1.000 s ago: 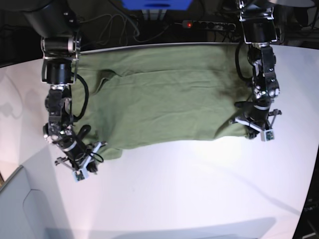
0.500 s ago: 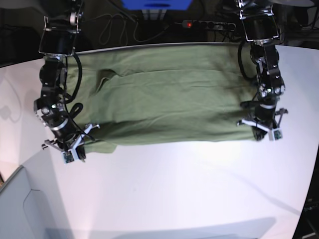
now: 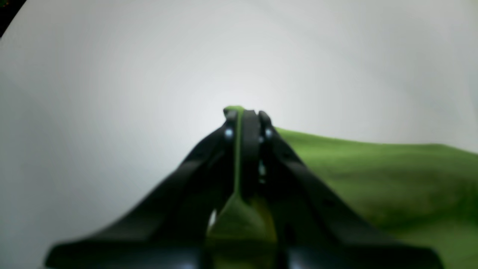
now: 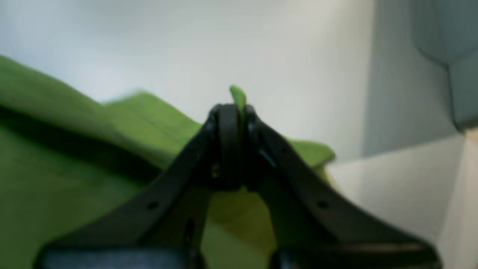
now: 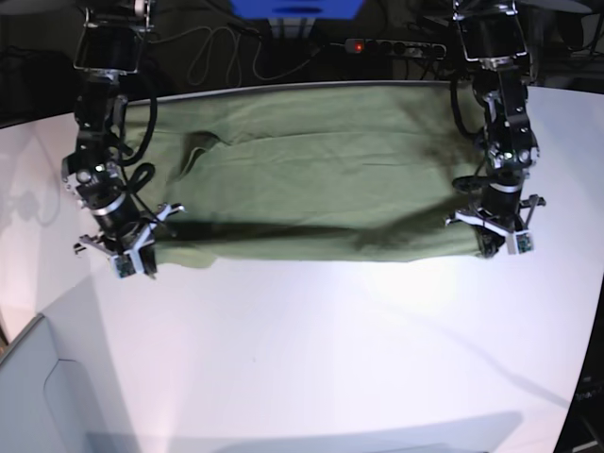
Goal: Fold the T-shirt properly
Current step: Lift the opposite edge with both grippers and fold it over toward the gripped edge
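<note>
The olive-green T-shirt lies spread across the far half of the white table, and its near edge is lifted off the surface at both ends. My left gripper is at the right in the base view and is shut on the shirt's near right corner. In the left wrist view a sliver of T-shirt pokes out between the tips of the left gripper. My right gripper is at the left and is shut on the near left corner. In its own view the right gripper pinches a fold of the T-shirt.
A power strip with a red light and loose cables lie beyond the table's far edge, next to a blue object. A grey box corner sits at the lower left. The table's near half is bare white.
Both grippers have moved up with the shirt's near edge in them. That edge now sits farther back, and a shadow shows under it.
</note>
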